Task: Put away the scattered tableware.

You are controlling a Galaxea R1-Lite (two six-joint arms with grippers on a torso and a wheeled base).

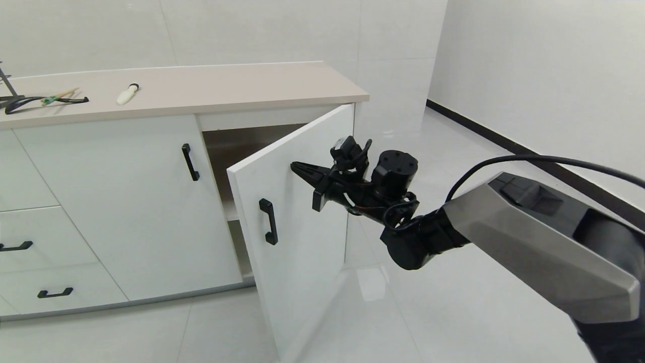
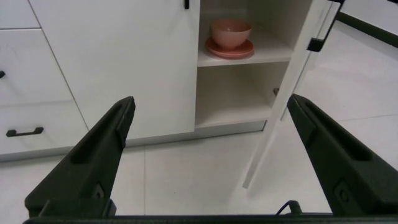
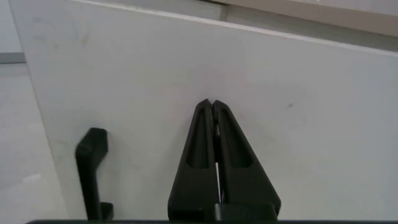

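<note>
The white cabinet door [image 1: 297, 212] stands half open, with a black handle [image 1: 268, 221] near its free edge. My right gripper [image 1: 295, 167] is shut and empty, its tips against the door's outer face, above and to the side of the handle [image 3: 92, 168]. In the right wrist view the fingertips [image 3: 211, 107] press on the door panel [image 3: 292, 112]. My left gripper [image 2: 208, 115] is open and holds nothing, low in front of the cabinet. Inside on the shelf [image 2: 261, 55] a pink bowl [image 2: 231, 32] rests on a pink plate [image 2: 231, 49]. On the countertop [image 1: 211, 83] lie a white utensil [image 1: 126, 94] and chopsticks [image 1: 59, 95].
A dark rack [image 1: 10, 98] stands at the counter's far left. The left cabinet door [image 1: 131, 201] is shut, with drawers [image 1: 30, 252] further left. Bare tiled floor [image 1: 403, 312] spreads to the right of the cabinet, bounded by a wall with black skirting [image 1: 504, 141].
</note>
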